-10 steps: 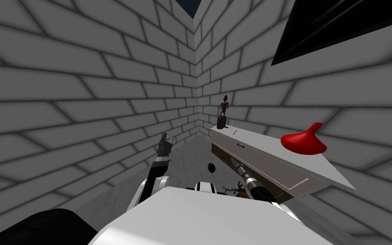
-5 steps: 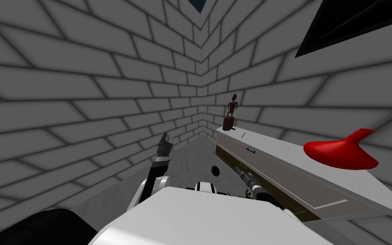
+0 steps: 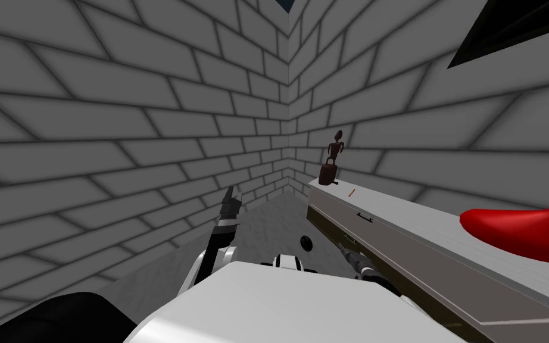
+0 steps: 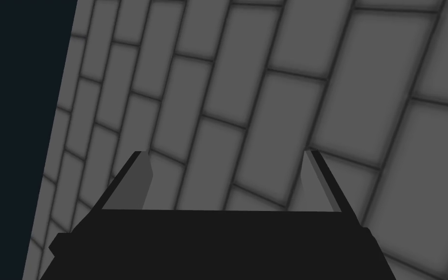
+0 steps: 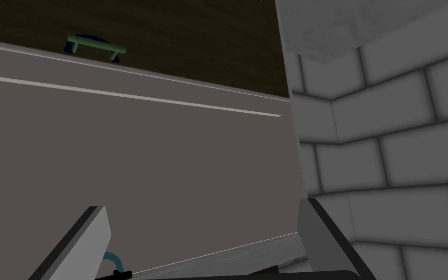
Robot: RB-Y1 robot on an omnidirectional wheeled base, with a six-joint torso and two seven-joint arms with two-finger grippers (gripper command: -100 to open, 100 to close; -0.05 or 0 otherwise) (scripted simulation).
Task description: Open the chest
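Two brick walls [image 3: 118, 149] met behind the white chest [image 3: 410, 217] at right. By its front the right fingers [image 5: 92, 238] were wide open, holding nothing; the left fingers [image 4: 133, 187] too.

Ahead of right arm: the chest [image 5: 145, 160] front, a flat grey-brown panel, blocks the right gripper [image 5: 201, 204] across its spread fingers.
Handle zone: the handle [image 5: 95, 46] stands proud at the panel's far edge, with open space around it.
Chest top: figurine [image 3: 331, 162] at the far end, red object [image 3: 529, 235] at the near end, small orange object between.
Left side: open floor [image 3: 267, 217] between brick wall [image 3: 118, 149] and chest; the left gripper [image 3: 230, 193], fingers apart, stands there.
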